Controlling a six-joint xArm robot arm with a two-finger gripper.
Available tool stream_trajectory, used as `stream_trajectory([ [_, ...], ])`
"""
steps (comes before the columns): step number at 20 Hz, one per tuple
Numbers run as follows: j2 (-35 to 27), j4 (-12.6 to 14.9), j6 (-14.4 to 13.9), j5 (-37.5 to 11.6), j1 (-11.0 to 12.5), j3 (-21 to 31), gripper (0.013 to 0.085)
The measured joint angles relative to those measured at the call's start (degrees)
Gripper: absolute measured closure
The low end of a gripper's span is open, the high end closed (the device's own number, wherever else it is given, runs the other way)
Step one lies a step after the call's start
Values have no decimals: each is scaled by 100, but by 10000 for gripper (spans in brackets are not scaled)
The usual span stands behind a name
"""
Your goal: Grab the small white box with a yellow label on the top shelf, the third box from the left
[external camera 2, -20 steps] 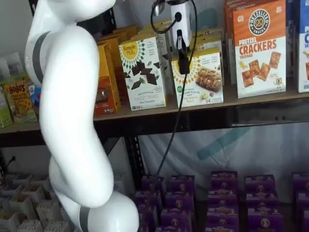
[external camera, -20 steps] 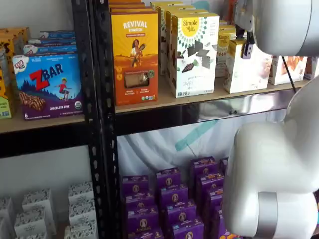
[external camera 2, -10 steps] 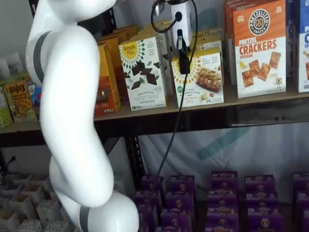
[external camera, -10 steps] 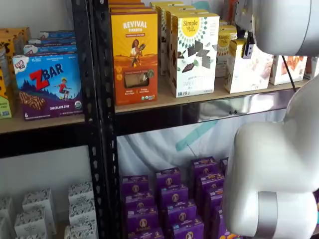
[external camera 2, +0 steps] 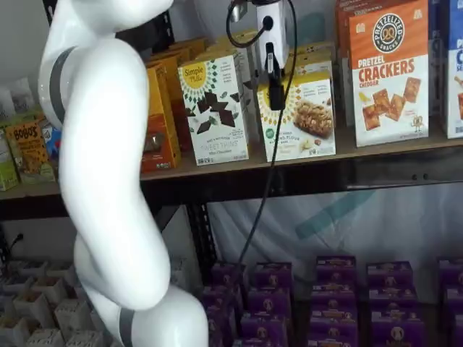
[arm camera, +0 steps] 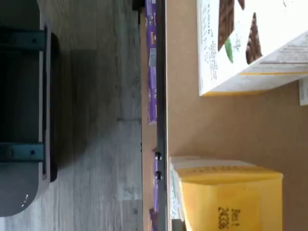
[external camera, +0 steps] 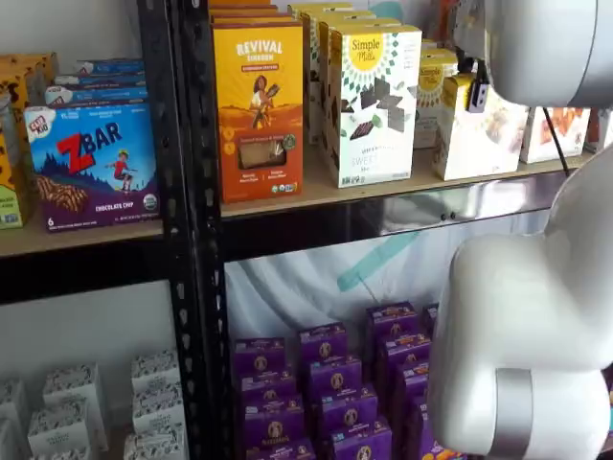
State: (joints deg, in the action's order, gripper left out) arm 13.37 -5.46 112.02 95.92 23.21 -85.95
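The small white box [external camera 2: 304, 123] with a yellow label stands on the top shelf [external camera 2: 383, 148], right of the taller white box with chocolate shapes [external camera 2: 215, 108]. It shows in both shelf views [external camera: 479, 139]. My gripper [external camera 2: 275, 90] hangs over its top, and one black finger lies against its front face. The gripper also shows in a shelf view [external camera: 476, 96]. The fingers look closed on the box, which shifts with them. In the wrist view the box's yellow top [arm camera: 231, 202] lies on the tan shelf board [arm camera: 231, 125].
An orange box [external camera: 259, 110] stands left of the tall white box [external camera: 374, 105]. A pretzel crackers box [external camera 2: 388, 72] stands right of the small box. Purple boxes [external camera: 326, 383] fill the lower shelf. My white arm [external camera 2: 108, 181] blocks part of the shelves.
The small white box has shifted slightly to the right along with the gripper finger on it. The neighbouring boxes have not moved.
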Motion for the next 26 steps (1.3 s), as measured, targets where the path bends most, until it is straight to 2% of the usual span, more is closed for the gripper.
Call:
stream_trajectory([
  [7,245,112,14,252,5,120,650],
  [12,473,194,27,765,18,224,650],
  [19,1140,445,89,1139,25,850,650],
  [26,1829,352,282,1318,238,1548,650],
])
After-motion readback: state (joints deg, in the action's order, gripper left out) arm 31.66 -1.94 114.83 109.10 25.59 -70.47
